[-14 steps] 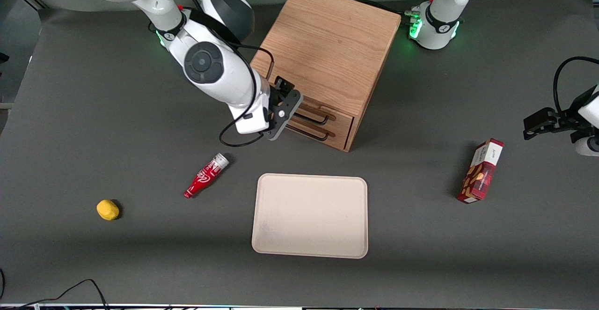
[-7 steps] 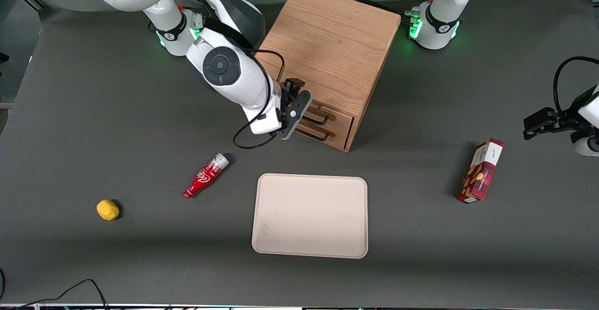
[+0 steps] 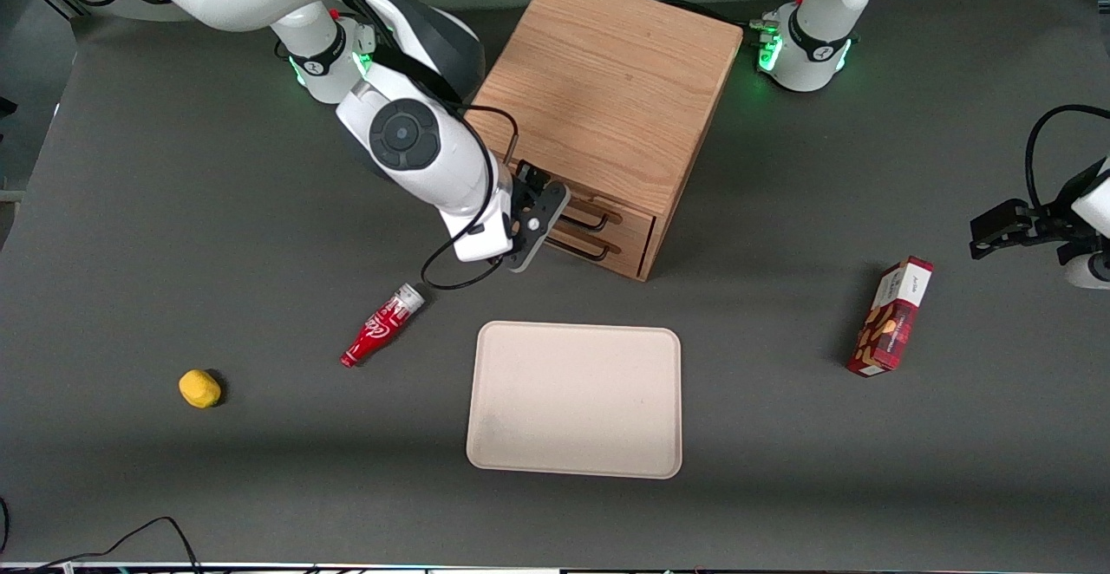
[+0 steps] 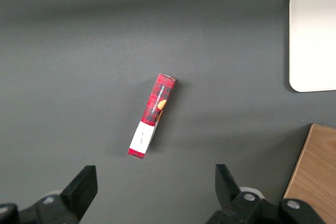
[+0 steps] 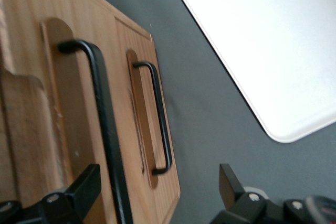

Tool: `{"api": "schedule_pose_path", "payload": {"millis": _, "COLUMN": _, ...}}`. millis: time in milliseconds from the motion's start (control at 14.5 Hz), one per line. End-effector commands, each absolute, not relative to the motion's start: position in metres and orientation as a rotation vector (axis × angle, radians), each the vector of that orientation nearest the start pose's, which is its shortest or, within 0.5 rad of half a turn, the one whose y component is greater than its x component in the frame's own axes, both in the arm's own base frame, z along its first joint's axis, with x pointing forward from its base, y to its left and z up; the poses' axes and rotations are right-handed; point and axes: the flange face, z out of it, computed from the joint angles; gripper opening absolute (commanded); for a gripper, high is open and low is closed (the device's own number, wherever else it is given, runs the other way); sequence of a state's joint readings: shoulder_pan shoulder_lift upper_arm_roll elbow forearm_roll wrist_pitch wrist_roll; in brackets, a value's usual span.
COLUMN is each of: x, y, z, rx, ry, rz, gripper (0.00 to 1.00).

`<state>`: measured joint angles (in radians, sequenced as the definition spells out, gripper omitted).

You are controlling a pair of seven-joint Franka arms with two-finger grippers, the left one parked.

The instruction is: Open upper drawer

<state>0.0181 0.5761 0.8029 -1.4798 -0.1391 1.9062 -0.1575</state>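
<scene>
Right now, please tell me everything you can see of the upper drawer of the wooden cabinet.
The upper drawer is the topmost of two in a light oak-look cabinet. It has a narrow wood front with a long black wire handle mounted over a rounded recess. It looks shut, flush with the lower drawer. The gripper is in front of the drawer's end toward the working arm, fingers open above and short of the handle; they do not touch it.
</scene>
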Motion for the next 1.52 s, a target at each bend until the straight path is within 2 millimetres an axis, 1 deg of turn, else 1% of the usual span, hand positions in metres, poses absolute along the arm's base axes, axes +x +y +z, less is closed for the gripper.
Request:
{"api": "schedule_pose_path", "payload": {"millis": 0, "x": 0.562, "y": 0.415, "z": 0.433, "rx": -2.503, "ry": -1.354, "rz": 0.124, "gripper": 1.00}}
{"api": "schedule_pose_path", "payload": {"millis": 69, "x": 0.567, "y": 0.411, "z": 0.429, "rx": -2.491, "ry": -1.349, "rz": 0.128, "gripper": 1.00}}
{"api": "schedule_pose_path", "payload": {"millis": 138, "x": 0.568, "y": 0.413, "z": 0.423, "rx": -2.470, "ry": -1.330, "rz": 0.145, "gripper": 1.00}}
{"api": "schedule_pose_path", "payload": {"millis": 276, "x": 0.570, "y": 0.415, "z": 0.424, "rx": -2.443, "ry": -1.304, "rz": 0.144, "gripper": 1.00}}
{"api": "schedule_pose_path", "payload": {"millis": 345, "x": 0.569, "y": 0.417, "z": 0.422, "rx": -2.417, "ry": -1.311, "rz": 0.150, "gripper": 1.00}}
{"api": "schedule_pose_path", "payload": {"millis": 414, "x": 0.570, "y": 0.419, "z": 0.415, "rx": -2.391, "ry": -1.300, "rz": 0.164, "gripper": 1.00}}
{"api": "schedule_pose_path", "payload": {"millis": 621, "x": 0.568, "y": 0.426, "z": 0.417, "rx": -2.330, "ry": -1.234, "rz": 0.157, "gripper": 1.00}}
{"api": "schedule_pose_path", "payload": {"millis": 828, "x": 0.571, "y": 0.432, "z": 0.407, "rx": -2.323, "ry": -1.217, "rz": 0.123, "gripper": 1.00}}
{"api": "schedule_pose_path", "payload": {"millis": 1103, "x": 0.586, "y": 0.428, "z": 0.377, "rx": -2.344, "ry": -1.218, "rz": 0.077, "gripper": 1.00}}
{"api": "schedule_pose_path", "payload": {"millis": 1241, "x": 0.592, "y": 0.426, "z": 0.368, "rx": -2.362, "ry": -1.232, "rz": 0.060, "gripper": 1.00}}
{"api": "schedule_pose_path", "payload": {"millis": 1310, "x": 0.595, "y": 0.424, "z": 0.366, "rx": -2.360, "ry": -1.249, "rz": 0.052, "gripper": 1.00}}
{"api": "schedule_pose_path", "payload": {"millis": 1448, "x": 0.607, "y": 0.416, "z": 0.370, "rx": -2.363, "ry": -1.259, "rz": 0.016, "gripper": 1.00}}
